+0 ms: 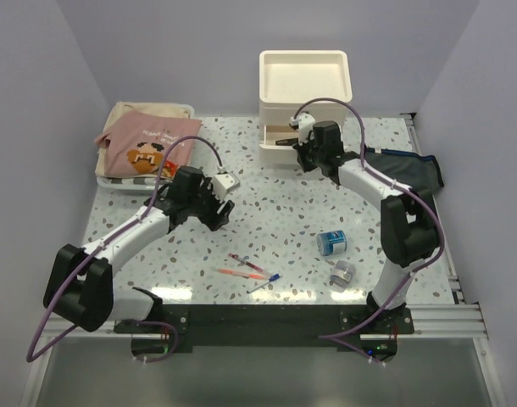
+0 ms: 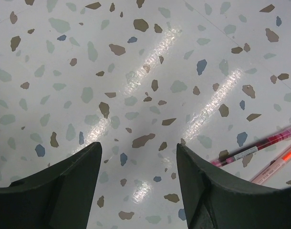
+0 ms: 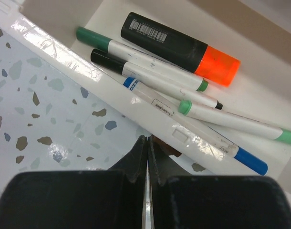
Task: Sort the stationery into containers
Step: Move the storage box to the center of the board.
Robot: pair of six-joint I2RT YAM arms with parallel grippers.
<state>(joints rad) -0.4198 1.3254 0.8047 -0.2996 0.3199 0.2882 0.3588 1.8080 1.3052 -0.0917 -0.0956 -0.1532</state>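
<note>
The right hand (image 3: 148, 140) was pressed together at the front lip of the open drawer (image 3: 45, 40), likely to push it closed, markers (image 3: 150, 62) already inside; the left hand (image 2: 138, 148) hung spread above the bench (image 2: 136, 57) beside the pens (image 2: 260, 145), probably its next pick.

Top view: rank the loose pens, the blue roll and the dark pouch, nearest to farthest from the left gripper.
1. Pens, toward the near edge, closest to the left gripper.
2. Blue roll, right of centre.
3. Dark pouch, far right.
</note>
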